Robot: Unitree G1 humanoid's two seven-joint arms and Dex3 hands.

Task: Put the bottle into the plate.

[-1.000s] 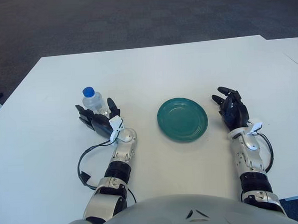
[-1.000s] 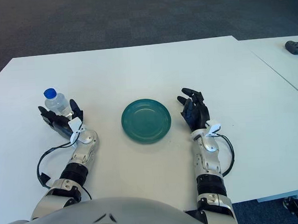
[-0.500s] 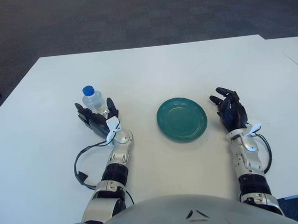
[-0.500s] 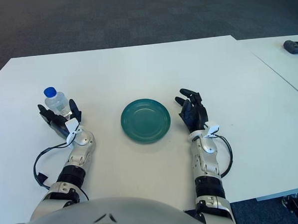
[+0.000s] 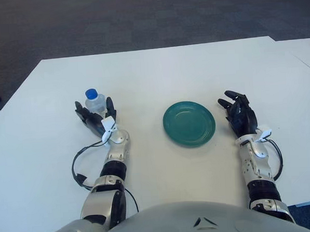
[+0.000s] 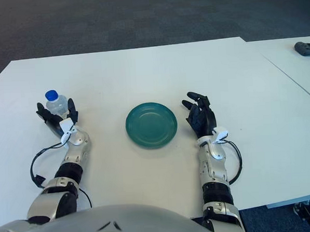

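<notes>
A small clear bottle [image 5: 95,104] with a blue cap stands upright on the white table [image 5: 158,69], to the left. My left hand [image 5: 95,117] is right at the bottle's near side, palm facing it. Its dark fingers [image 5: 80,110] are spread on either side of the bottle's lower body and have not closed on it. The lower part of the bottle is hidden behind the hand. A round teal plate [image 5: 189,123] sits at the centre with nothing on it. My right hand [image 5: 240,114] shows to the right of the plate, fingers relaxed and holding nothing.
A black cable [image 5: 76,169] loops beside my left forearm. A second white table [image 6: 298,61] adjoins on the right, with a dark object [image 6: 306,48] at its far edge. Dark carpet lies beyond the table's far edge.
My left hand has slid left and forward up to the bottle, and its fingers now flank it. The bottle, plate and right hand have stayed put.
</notes>
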